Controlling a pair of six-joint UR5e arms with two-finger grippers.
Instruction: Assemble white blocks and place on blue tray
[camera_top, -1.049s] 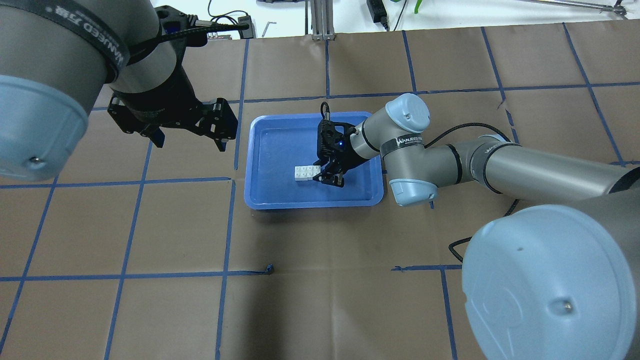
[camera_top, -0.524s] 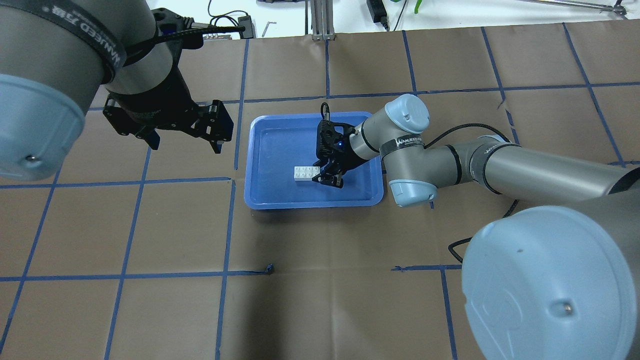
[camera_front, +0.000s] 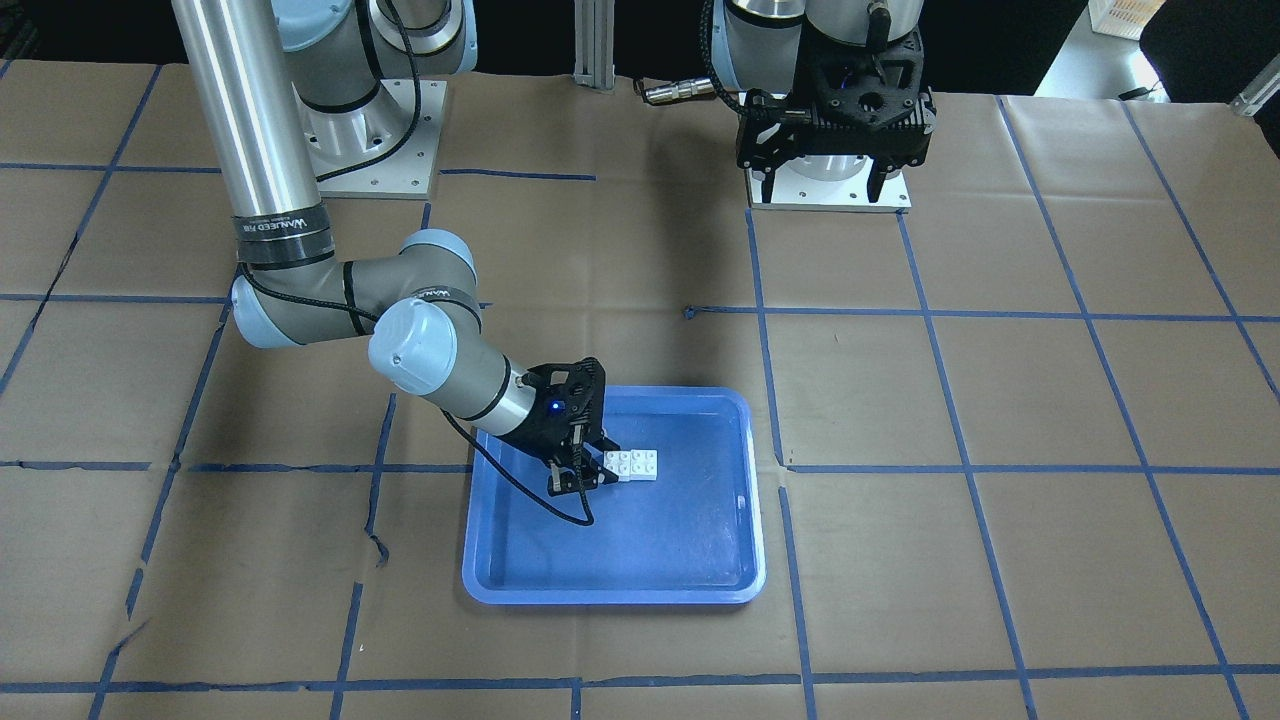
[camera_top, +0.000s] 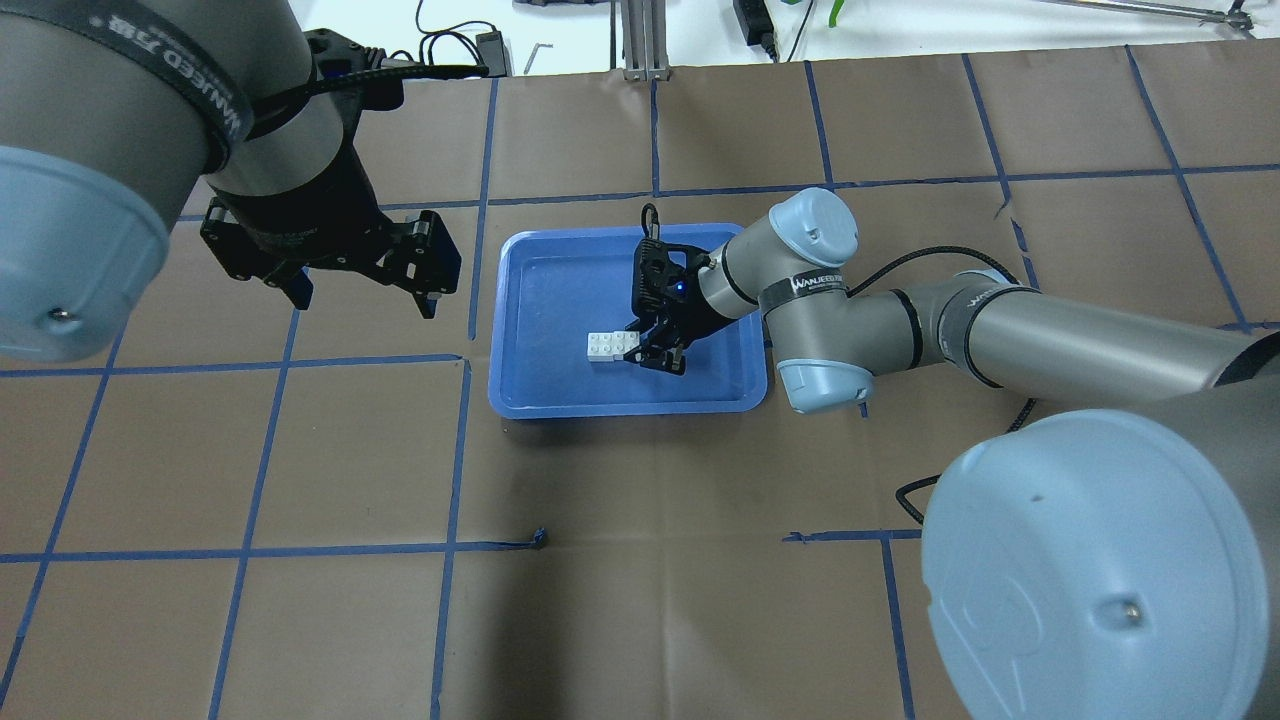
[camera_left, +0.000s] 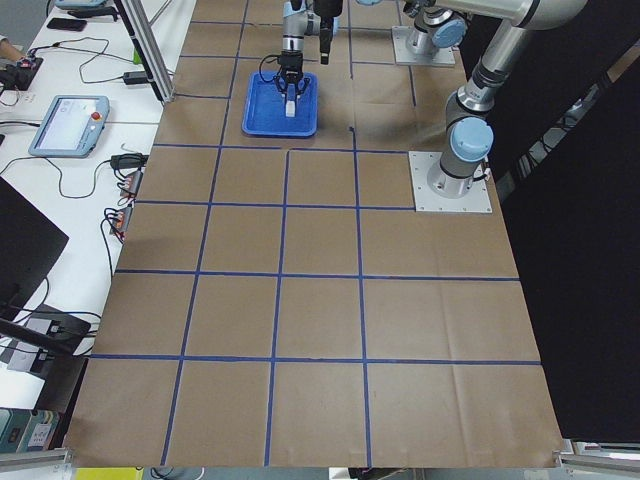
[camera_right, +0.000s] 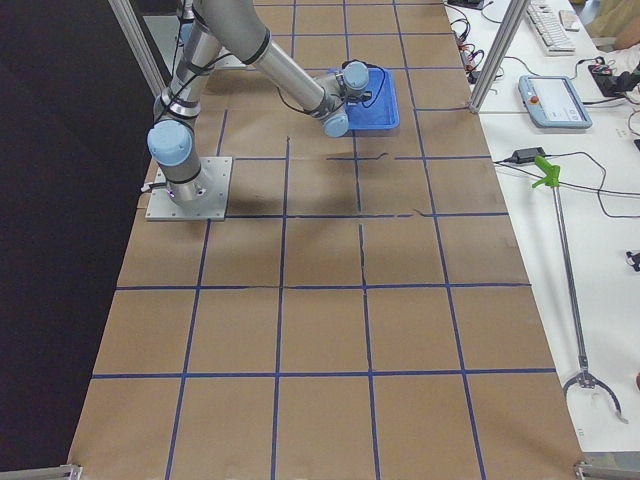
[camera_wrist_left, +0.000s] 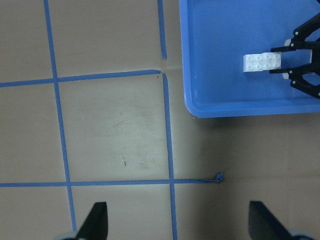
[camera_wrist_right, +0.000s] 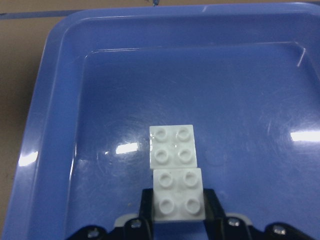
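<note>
Closest to the robot: left tool (camera_top: 365, 298), hanging high over the brown papered surface (camera_top: 650, 500), off to the left of the blue tray (camera_top: 515, 320). Fingers (camera_wrist_left: 97, 222) spread wide, nothing between them. Looks straight down on blue tape lines (camera_wrist_left: 167, 130) and one tray corner. Farther out: right tool (camera_wrist_right: 178, 199), reaching in low and tilted from the tray's right side, black fingers (camera_wrist_right: 212, 202) pressed against both sides of the nearer of the white blocks (camera_wrist_right: 175, 162). Clamped on it, by the look of the wrist view. Blocks studs-up, in line, end touching end, the outer one free of the fingers and pointing toward the robot's left. How the two join: cannot tell. Both resting on the tray floor, a little to the robot's side of centre. Beyond them: bare scuffed blue floor with glare spots, then the far rim, then more surface and tape grid.
</note>
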